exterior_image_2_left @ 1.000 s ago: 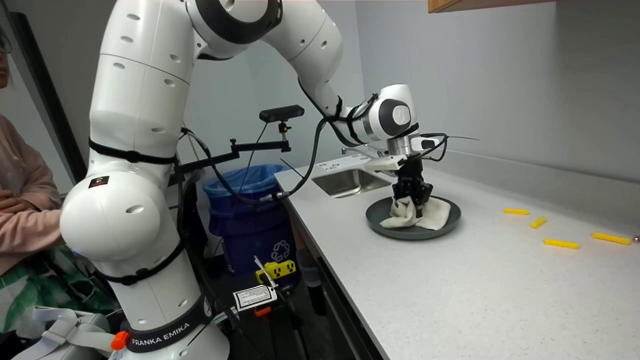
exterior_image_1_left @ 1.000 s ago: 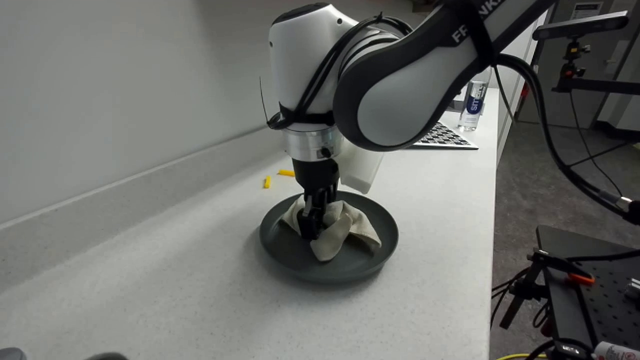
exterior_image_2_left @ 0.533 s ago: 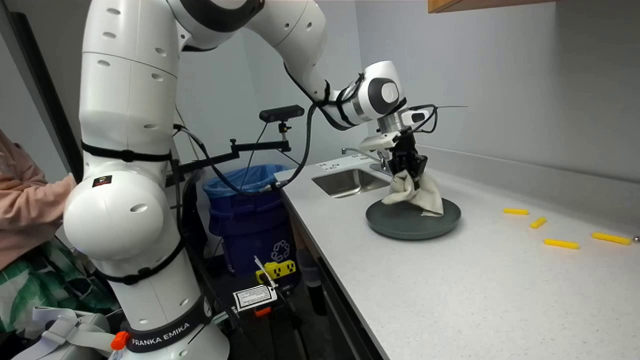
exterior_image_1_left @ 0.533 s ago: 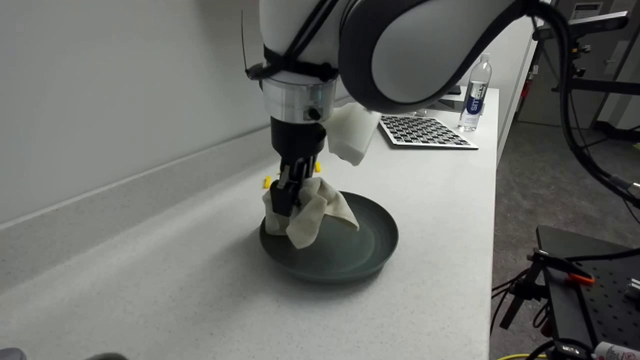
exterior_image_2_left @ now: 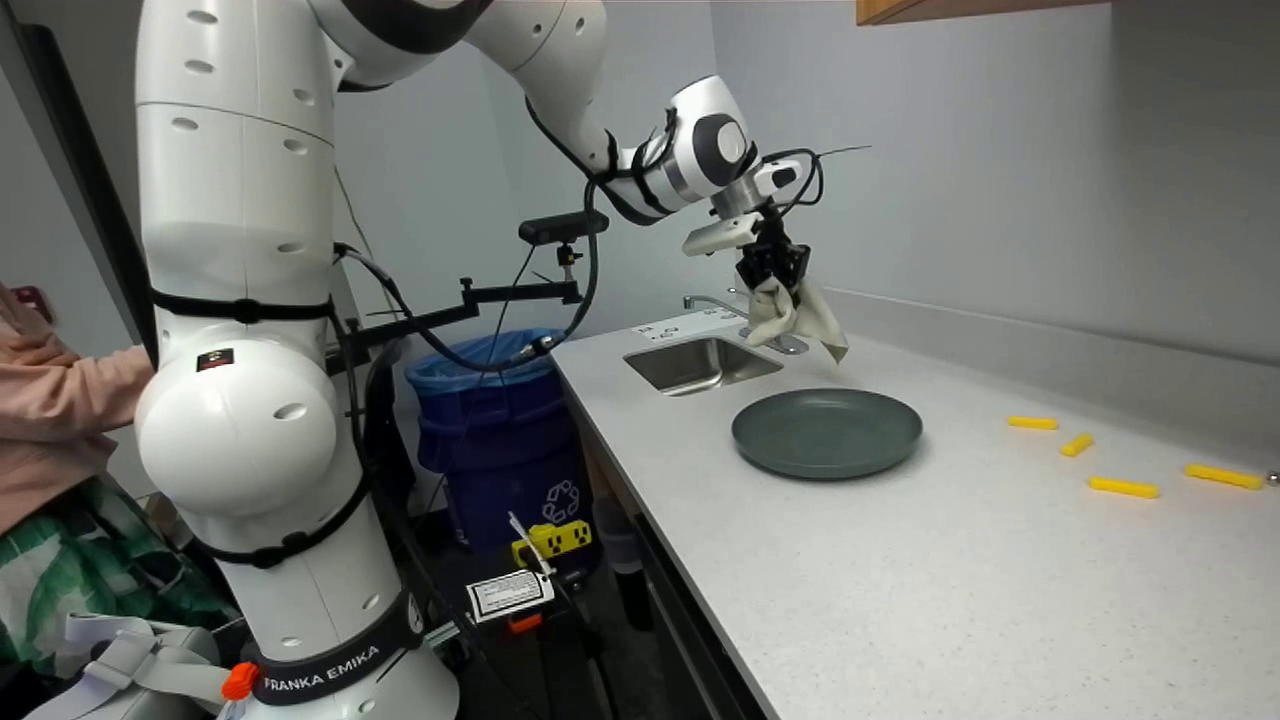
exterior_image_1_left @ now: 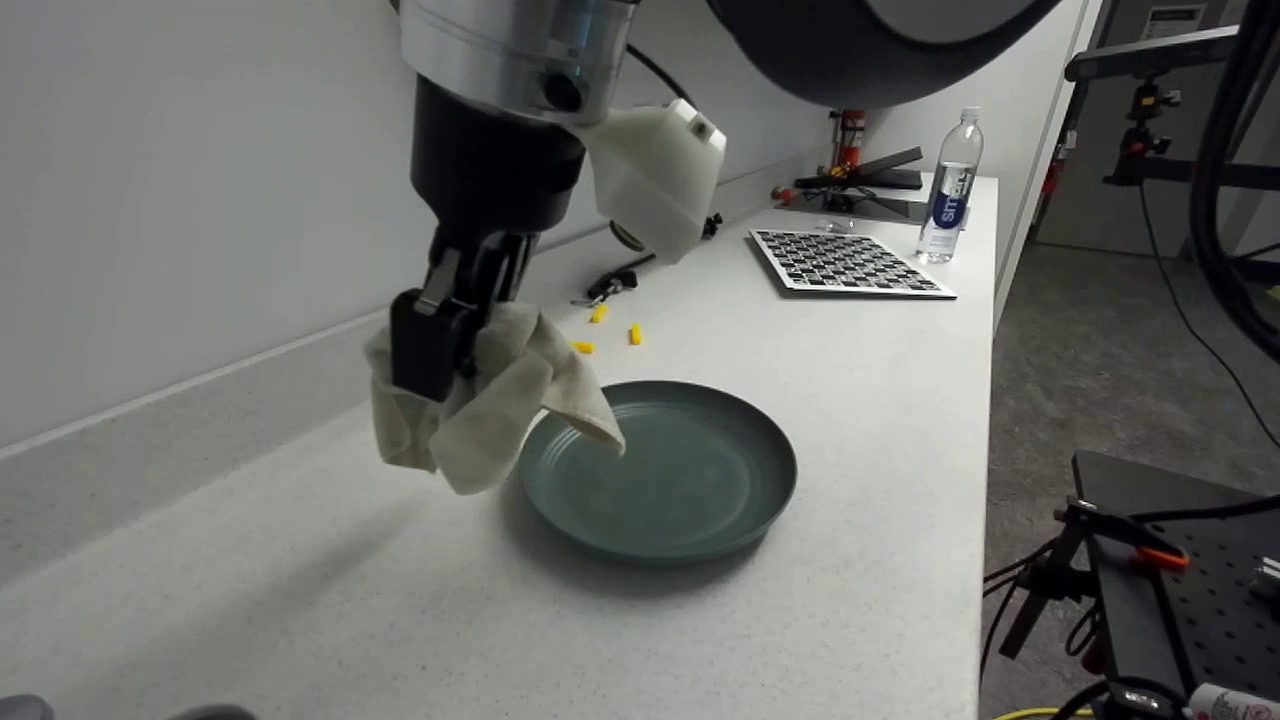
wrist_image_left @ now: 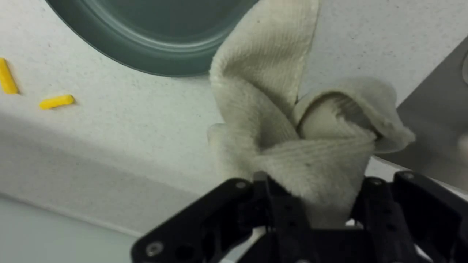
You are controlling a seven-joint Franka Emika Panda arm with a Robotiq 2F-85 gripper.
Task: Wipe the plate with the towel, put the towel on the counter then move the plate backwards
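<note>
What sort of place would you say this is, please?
Probably a lab kitchenette: there's a sink set in a long counter, with a robot arm beside it.

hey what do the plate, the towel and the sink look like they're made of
Plate: perhaps ceramic or hard plastic, satin, judging by its smooth green surface and soft sheen. Towel: probably cotton, matte, from the fuzzy, ribbed weave. Sink: likely stainless steel, shiny, from its grey reflections.
</note>
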